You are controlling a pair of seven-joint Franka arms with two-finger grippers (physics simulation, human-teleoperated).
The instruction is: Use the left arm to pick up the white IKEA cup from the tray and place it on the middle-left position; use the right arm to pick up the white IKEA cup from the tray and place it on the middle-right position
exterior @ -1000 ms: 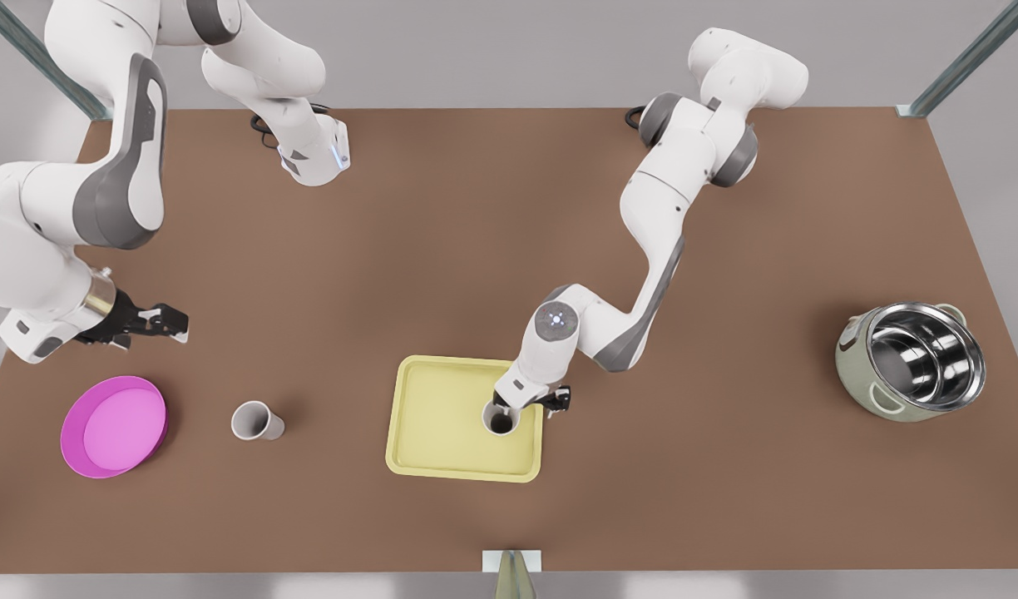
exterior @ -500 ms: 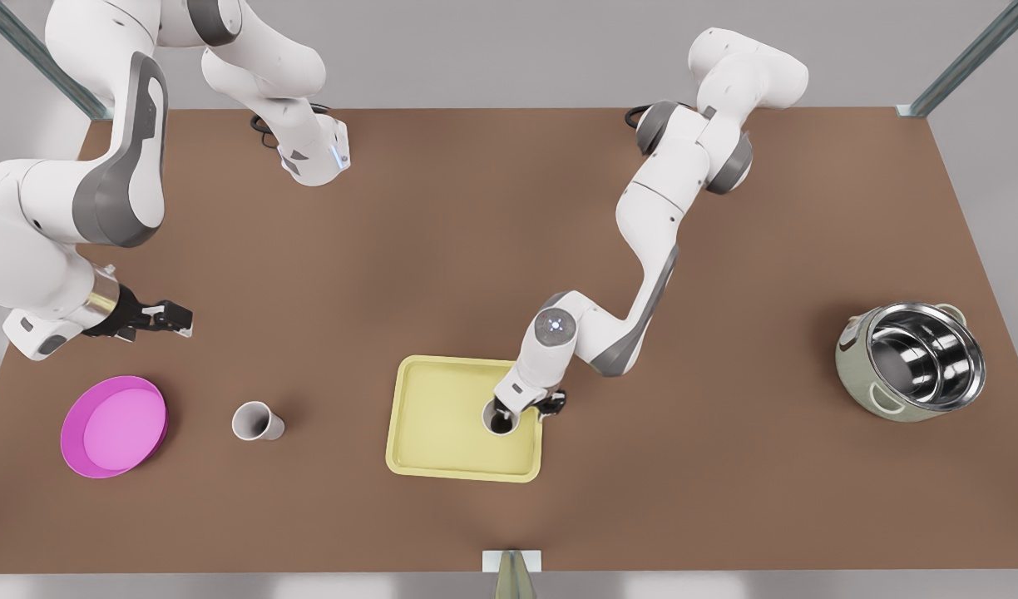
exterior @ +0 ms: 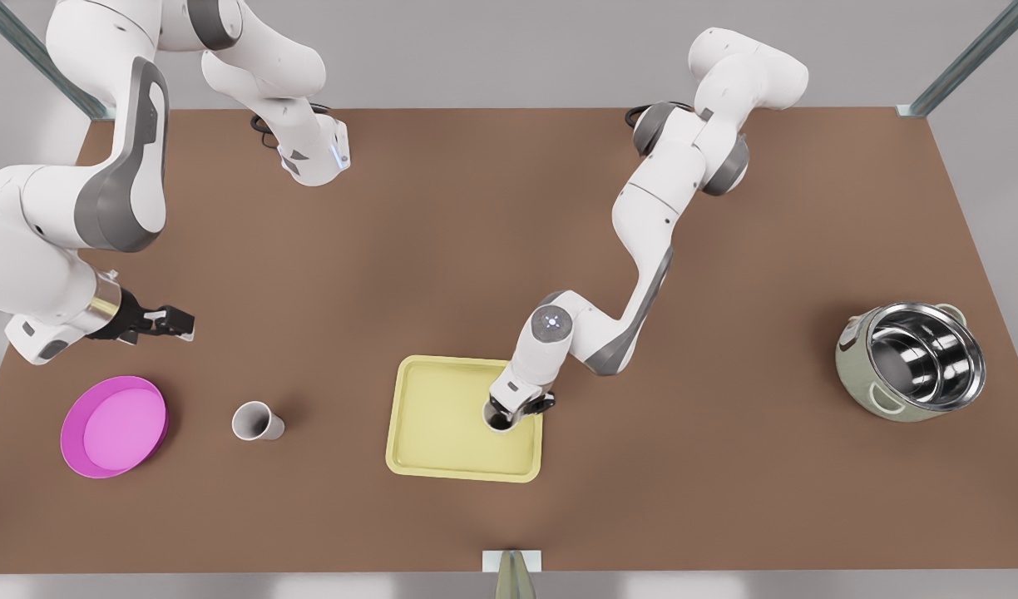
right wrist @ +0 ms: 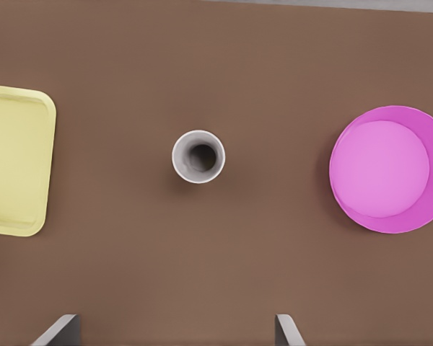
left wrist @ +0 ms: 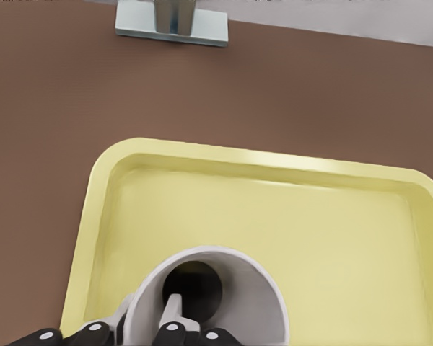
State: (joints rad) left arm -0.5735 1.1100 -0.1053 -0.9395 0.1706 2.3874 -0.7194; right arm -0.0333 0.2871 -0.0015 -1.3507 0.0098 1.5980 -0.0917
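Stands upright in the tray [exterior: 442, 420], by the edge toward the front view's right: one white cup [exterior: 501, 422]; hangs directly over it the left gripper [exterior: 509, 411], at the end of the arm that reaches in from the front view's right. From the left wrist view, straddles the cup's left wall: one finger [left wrist: 172, 317] down inside the mouth, the other outside against the wall's outer face; spread, with a gap between the inner finger and the wall, so no pinch on the cup.

Stands upright on the bare brown table [exterior: 476, 233], well apart from the tray toward the front view's left: a second white cup [exterior: 256, 421]; lies just beyond it, nearer that edge, a round magenta plate [exterior: 114, 426].

Waits above the table on the front view's left, farther back than the plate and the second cup: the right gripper [exterior: 175, 320]; fingers [right wrist: 58, 333] spread wide and holding nothing.

Sits far off at the front view's right: a steel-lined pot [exterior: 912, 362].
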